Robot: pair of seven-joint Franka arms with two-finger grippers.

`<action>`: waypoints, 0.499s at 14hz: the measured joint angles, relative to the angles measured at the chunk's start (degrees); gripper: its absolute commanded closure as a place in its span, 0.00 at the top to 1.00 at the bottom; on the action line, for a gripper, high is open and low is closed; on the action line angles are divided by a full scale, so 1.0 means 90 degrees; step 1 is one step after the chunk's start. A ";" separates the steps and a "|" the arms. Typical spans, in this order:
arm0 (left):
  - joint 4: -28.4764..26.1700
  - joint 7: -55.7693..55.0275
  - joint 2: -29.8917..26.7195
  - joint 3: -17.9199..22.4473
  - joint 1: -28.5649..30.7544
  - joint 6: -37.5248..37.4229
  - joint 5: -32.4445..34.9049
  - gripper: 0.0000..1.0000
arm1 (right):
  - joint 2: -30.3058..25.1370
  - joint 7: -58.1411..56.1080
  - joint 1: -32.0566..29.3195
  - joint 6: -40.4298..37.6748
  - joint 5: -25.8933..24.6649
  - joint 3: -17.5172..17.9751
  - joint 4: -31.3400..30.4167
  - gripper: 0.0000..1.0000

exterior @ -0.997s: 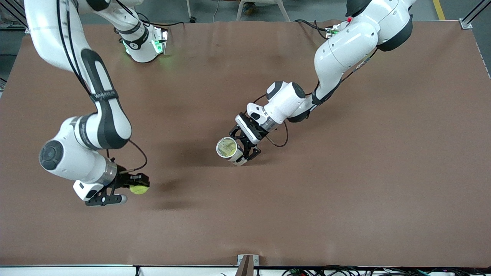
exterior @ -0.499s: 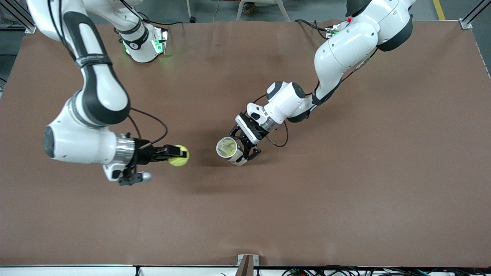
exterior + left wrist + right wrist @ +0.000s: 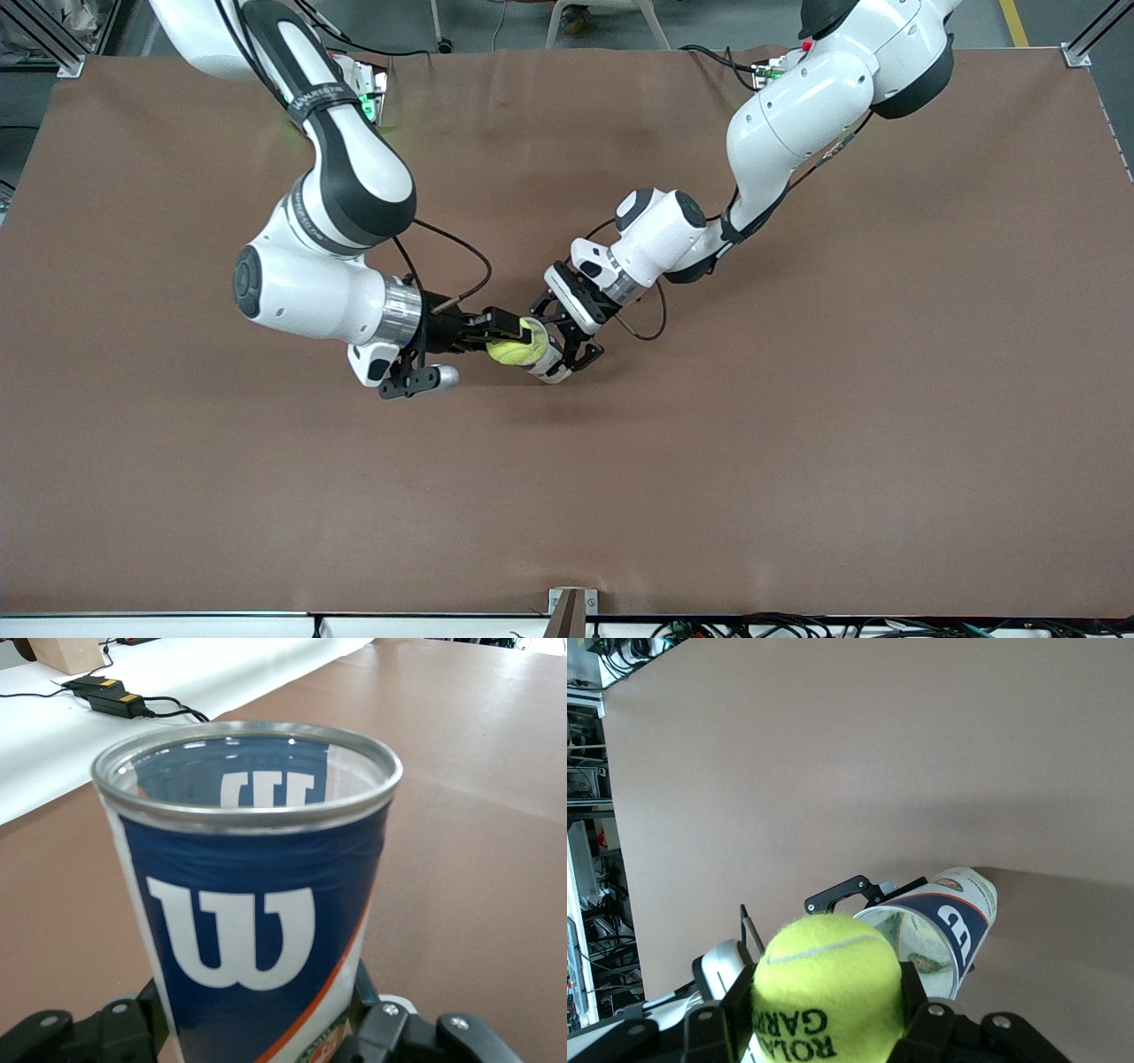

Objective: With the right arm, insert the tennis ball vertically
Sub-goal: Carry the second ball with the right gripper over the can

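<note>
Tennis ball (image 3: 508,352): we see yellow-green felt with black lettering, right at the can's open mouth.
Right gripper (image 3: 498,341): pinching the ball – tilted, reaching down at a slant.
Left gripper (image 3: 564,350): clamped on the Wilson can (image 3: 252,912) (blue, metal-rimmed), tilted above the table (image 3: 797,399).

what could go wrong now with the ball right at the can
The right tool holds the ball right at the rim of the can, and the ball looks nearly as wide as the opening, so it may catch on the rim. The left tool grips the can near its base, so a sideways push could tilt it.
</note>
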 measured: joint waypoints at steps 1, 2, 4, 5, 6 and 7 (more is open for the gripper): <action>0.0000 0.0000 0.0000 0.0001 0.0001 0.0000 0.0000 0.78 | 0.0065 0.0000 -0.0003 0.0002 -0.0007 -0.0030 -0.0004 0.21; 0.0000 0.0000 0.0000 0.0001 0.0003 0.0000 0.0000 0.78 | 0.0131 -0.0002 -0.0013 0.0002 -0.0032 -0.0057 -0.0013 0.21; 0.0000 0.0000 0.0000 0.0001 0.0005 0.0000 0.0000 0.78 | 0.0230 -0.0010 -0.0043 -0.0003 -0.0080 -0.0084 -0.0051 0.21; 0.0001 0.0000 0.0002 0.0002 0.0004 0.0000 0.0000 0.78 | 0.0236 -0.0012 -0.0047 -0.0004 -0.0075 -0.0083 -0.0059 0.21; 0.0001 0.0000 0.0001 0.0003 0.0005 0.0001 0.0000 0.78 | 0.0228 -0.0011 -0.0038 -0.0024 -0.0081 -0.0080 -0.0062 0.21; 0.0001 0.0000 0.0002 0.0003 0.0005 0.0001 0.0000 0.78 | 0.0228 -0.0011 -0.0022 -0.0038 -0.0081 -0.0072 -0.0071 0.21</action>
